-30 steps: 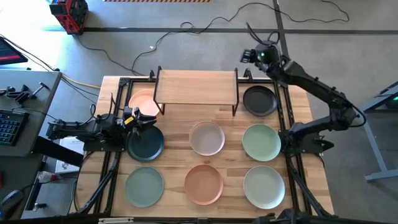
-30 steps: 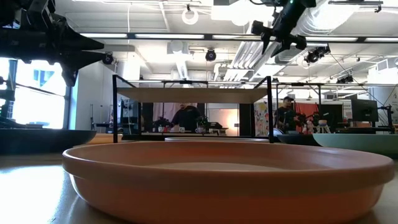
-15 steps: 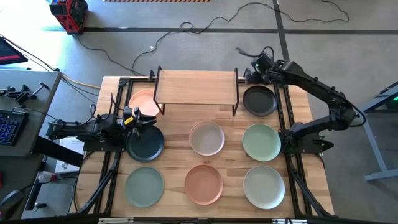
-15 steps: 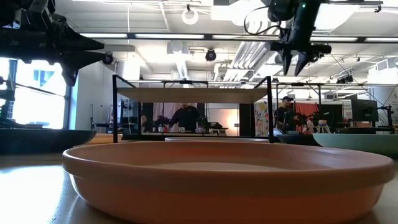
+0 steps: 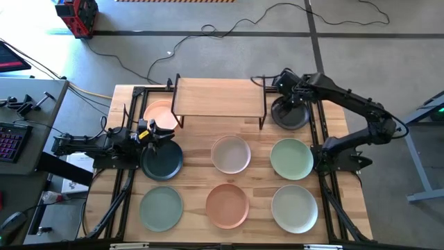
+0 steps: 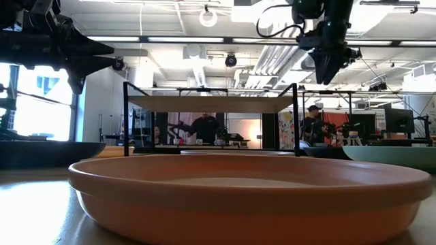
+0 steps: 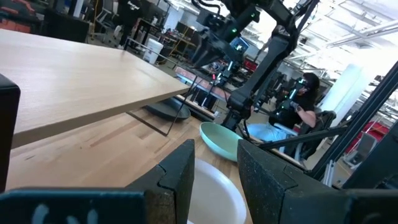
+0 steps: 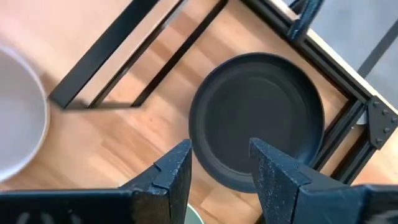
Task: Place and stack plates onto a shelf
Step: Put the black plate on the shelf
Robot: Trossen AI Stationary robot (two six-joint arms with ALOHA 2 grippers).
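Observation:
The shelf (image 5: 218,97), a light wooden board on black legs, stands at the table's far middle. Eight plates lie flat on the table. The black plate (image 5: 291,120) lies right of the shelf and the peach plate (image 5: 158,111) at its left end. The dark teal (image 5: 162,161), whitish (image 5: 230,154) and pale green (image 5: 291,158) plates form the middle row. The sage (image 5: 161,207), terracotta (image 5: 227,205) and white (image 5: 294,208) plates form the near row. My right gripper (image 8: 221,163) hangs open, high above the black plate (image 8: 261,112), pointing steeply down. My left gripper (image 7: 214,168) waits open and level by the dark teal plate.
Black frame rails (image 5: 320,132) run along the table's left and right sides. The shelf's black legs (image 8: 124,56) stand close beside the black plate. Cables (image 5: 229,28) lie on the floor beyond the far edge. People (image 6: 204,128) are in the room behind.
My right gripper has come from beyond the table's far edge toward the near edge and down, and now hangs over the black plate. It has tipped from roughly level to pointing steeply down and rolled about its own line. Its fingers stay open. The plates have not moved.

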